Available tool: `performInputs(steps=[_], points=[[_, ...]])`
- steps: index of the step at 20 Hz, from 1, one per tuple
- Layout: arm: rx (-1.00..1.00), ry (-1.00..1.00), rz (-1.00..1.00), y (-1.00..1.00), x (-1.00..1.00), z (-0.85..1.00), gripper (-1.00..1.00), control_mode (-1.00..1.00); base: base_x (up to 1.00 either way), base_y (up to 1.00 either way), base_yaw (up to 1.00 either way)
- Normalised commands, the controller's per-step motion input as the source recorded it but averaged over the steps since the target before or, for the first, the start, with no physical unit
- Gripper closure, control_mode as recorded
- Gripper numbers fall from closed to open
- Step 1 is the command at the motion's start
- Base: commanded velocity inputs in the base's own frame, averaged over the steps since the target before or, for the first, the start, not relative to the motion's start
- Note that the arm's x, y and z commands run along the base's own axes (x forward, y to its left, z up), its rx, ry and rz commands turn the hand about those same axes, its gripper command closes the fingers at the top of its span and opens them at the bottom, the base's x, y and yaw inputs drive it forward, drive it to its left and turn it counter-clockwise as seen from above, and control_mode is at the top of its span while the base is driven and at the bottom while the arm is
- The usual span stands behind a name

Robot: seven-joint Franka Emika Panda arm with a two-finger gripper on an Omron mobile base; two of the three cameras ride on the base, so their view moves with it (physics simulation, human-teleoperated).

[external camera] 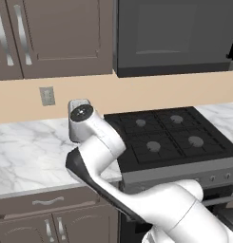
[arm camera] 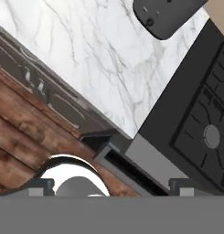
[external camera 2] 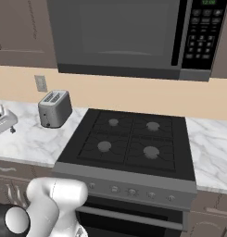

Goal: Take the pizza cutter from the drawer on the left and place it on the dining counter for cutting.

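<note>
**Gripper is hanging open, with the drawer waiting to be pulled**

Gripper (arm camera: 111, 187) is hanging wide open and holding nothing. Its two dark tips are sitting far apart. It is looking down past the edge of the marble worktop (arm camera: 95, 59), beside the black stove (arm camera: 195, 128), toward the wooden floor (arm camera: 22, 137).

The drawer (external camera: 46, 203) is sitting shut under the worktop, left of the stove, with its thin curved silver pull (external camera: 50, 201) in the middle of its front. The pizza cutter is probably lying inside it, so I cannot tell just where it is resting.

I think the job is only starting, and opening the drawer is the step in hand. To do it well:

- The hand should be going lower and more to the left, until the pull is sitting right between the two tips.
- The tips should be closing around the pull itself, not pressing on the flat wood.
- The pulling should be going straight out, away from the wall, slow and even.
- The hand should be staying off the cabinet doors (external camera: 58, 228) below, whose handles are standing upright.

The toaster (external camera 2: 54, 109) on the worktop is well out of the way.
</note>
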Motion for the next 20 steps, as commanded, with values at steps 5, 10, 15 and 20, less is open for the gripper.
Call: performInputs(steps=[5, 10, 15, 20], points=[[-0.21, -0.02, 0.26, 0.58, 0.00, -0.30, -1.00, -1.00, 0.00, 0.00, 0.00], [-0.19, 0.00, 0.24, 0.57, 0.00, -0.22, -1.00, -1.00, 0.00, 0.00, 0.00], [-0.19, -0.02, 0.25, 0.40, 0.00, -0.38, -1.00, -1.00, 0.00, 0.00, 0.00], [-0.23, -0.20, 0.26, 0.35, 0.00, -0.58, -1.00, -1.00, 0.00, 0.00, 0.00]])
